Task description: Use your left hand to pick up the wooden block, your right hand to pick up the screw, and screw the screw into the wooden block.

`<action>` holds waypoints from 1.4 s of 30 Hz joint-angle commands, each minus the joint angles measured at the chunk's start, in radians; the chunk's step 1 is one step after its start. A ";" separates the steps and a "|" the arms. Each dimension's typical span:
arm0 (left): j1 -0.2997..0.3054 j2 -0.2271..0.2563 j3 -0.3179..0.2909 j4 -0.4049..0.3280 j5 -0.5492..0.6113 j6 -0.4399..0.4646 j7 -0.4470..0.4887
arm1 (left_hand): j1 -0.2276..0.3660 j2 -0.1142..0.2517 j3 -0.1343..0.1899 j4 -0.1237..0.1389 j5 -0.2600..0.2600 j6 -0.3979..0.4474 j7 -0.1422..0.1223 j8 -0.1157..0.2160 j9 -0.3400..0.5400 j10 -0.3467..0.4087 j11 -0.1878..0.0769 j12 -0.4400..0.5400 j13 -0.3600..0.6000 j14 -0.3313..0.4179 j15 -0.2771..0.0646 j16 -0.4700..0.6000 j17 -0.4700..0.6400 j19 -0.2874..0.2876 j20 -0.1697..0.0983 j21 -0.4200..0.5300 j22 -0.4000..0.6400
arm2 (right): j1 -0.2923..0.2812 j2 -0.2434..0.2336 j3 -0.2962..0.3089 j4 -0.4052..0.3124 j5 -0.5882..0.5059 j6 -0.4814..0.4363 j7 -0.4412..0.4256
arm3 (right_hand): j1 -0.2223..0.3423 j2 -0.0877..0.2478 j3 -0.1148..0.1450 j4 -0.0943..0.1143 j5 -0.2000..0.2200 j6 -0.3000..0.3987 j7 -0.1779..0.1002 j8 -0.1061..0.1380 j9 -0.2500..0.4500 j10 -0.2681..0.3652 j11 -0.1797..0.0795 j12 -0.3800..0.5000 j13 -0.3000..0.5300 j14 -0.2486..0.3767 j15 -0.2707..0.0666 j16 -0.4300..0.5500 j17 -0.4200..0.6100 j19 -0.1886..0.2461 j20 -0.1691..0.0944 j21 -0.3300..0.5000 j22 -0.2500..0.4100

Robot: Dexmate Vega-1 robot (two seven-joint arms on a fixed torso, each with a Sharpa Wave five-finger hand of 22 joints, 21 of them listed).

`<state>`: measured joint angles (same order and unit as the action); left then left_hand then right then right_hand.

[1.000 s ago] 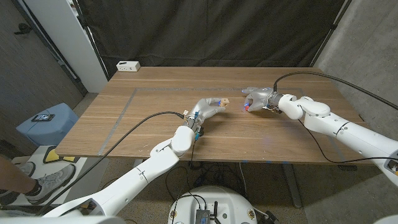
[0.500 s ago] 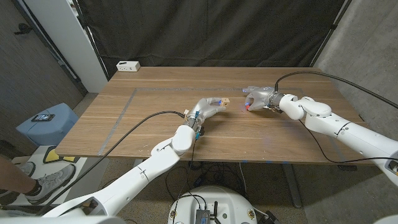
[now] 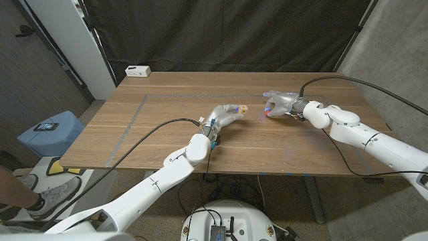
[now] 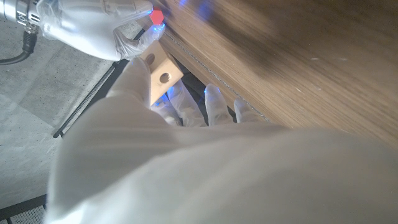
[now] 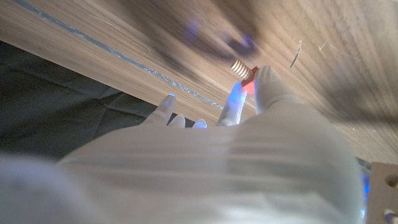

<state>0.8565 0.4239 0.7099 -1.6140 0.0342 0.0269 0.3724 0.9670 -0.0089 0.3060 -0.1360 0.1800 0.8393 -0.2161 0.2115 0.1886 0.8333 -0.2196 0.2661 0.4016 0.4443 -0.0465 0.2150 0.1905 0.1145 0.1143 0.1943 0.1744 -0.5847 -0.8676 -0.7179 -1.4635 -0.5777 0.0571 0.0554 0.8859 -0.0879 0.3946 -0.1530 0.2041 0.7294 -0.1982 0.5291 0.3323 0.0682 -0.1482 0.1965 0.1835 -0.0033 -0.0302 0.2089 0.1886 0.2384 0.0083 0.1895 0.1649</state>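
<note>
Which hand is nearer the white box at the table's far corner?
Left. The left hand, holding the wooden block, sits mid-table, closer to the white box; the right hand, pinching the screw, is further off.

I'm working in what looks like a robotics lab or test bay rather than a home. A plain rectangular wooden surface (image 3: 167, 124) stands in front of a black fabric backdrop (image 3: 227, 33) hung like a curtain. The walls are bare grey concrete (image 3: 394, 60), beside a white panel (image 3: 67, 40). Loose black cables (image 3: 234, 184) hang under the surface. A small white box (image 3: 138, 70) sits at its far left corner.
</note>
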 commanded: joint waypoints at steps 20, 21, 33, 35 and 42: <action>-0.004 -0.013 0.006 0.022 -0.006 -0.028 0.001 | 0.002 0.014 -0.004 -0.002 -0.003 0.008 -0.001 0.003 0.005 0.003 -0.002 -0.004 0.004 -0.001 -0.104 0.004 0.003 -0.003 -0.006 0.004 0.005 | -0.160 -0.043 0.154 -0.213 0.223 -0.150 -0.067 | 0.008 0.008 -0.011 0.003 0.005 0.008 0.008 0.021 0.015 0.015 0.002 0.005 0.003 -0.003 -0.030 0.001 0.004 0.007 0.008 0.003 0.005; -0.003 -0.013 0.005 0.020 -0.006 -0.021 0.002 | 0.003 0.014 -0.004 -0.002 -0.003 0.008 -0.001 0.003 0.005 0.003 -0.002 -0.004 0.004 -0.001 -0.103 0.004 0.003 -0.003 -0.006 0.004 0.005 | -0.166 -0.043 0.160 -0.220 0.231 -0.156 -0.070 | 0.008 0.008 -0.011 0.003 0.005 0.008 0.008 0.022 0.015 0.016 0.002 0.005 0.003 -0.003 -0.029 0.000 0.004 0.006 0.008 0.003 0.005; -0.011 -0.007 0.002 0.029 -0.010 -0.038 -0.013 | 0.004 0.015 -0.005 -0.003 -0.002 0.010 -0.001 0.003 0.005 0.004 -0.002 -0.005 0.005 0.000 -0.104 0.004 0.003 -0.004 -0.006 0.004 0.005 | -0.224 -0.027 0.209 -0.260 0.338 -0.178 -0.129 | 0.007 0.010 -0.016 0.004 0.002 0.020 0.012 0.036 0.022 0.027 0.006 0.005 0.003 -0.001 -0.025 0.001 0.005 0.006 0.012 0.002 0.005; -0.013 -0.005 0.002 0.034 -0.011 -0.049 -0.017 | 0.004 0.015 -0.005 -0.003 -0.002 0.009 -0.001 0.002 0.005 0.004 -0.002 -0.006 0.006 0.001 -0.103 0.005 0.003 -0.004 -0.006 0.004 0.005 | -0.234 -0.023 0.219 -0.265 0.362 -0.178 -0.138 | 0.007 0.010 -0.017 0.004 0.002 0.021 0.011 0.037 0.023 0.028 0.007 0.005 0.003 -0.001 -0.024 0.001 0.005 0.007 0.012 0.003 0.005; -0.022 -0.006 0.001 0.045 -0.011 -0.053 -0.024 | 0.005 0.015 -0.005 -0.004 -0.002 0.010 -0.001 0.002 0.005 0.004 -0.002 -0.006 0.006 0.000 -0.103 0.004 0.003 -0.004 -0.007 0.004 0.005 | -0.268 -0.003 0.253 -0.284 0.447 -0.183 -0.172 | 0.007 0.011 -0.018 0.004 0.001 0.020 0.017 0.041 0.026 0.032 0.014 0.005 0.003 -0.001 -0.022 0.001 0.005 0.007 0.012 0.003 0.006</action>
<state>0.8465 0.4163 0.7138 -1.5848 0.0251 -0.0134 0.3606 0.9680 -0.0021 0.3036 -0.1386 0.1800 0.8410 -0.2185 0.2044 0.1884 0.8333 -0.2195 0.2623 0.4062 0.4443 -0.0465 0.2150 0.1908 0.1091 0.1089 0.1943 0.1744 -0.7982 -0.8936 -0.5158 -1.7105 -0.2544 -0.1116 -0.0635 0.8912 -0.0825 0.3806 -0.1471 0.2041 0.7432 -0.1840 0.5614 0.3556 0.0917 -0.1354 0.1965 0.1835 -0.0035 -0.0303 0.2089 0.1883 0.2412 0.0163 0.1894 0.1649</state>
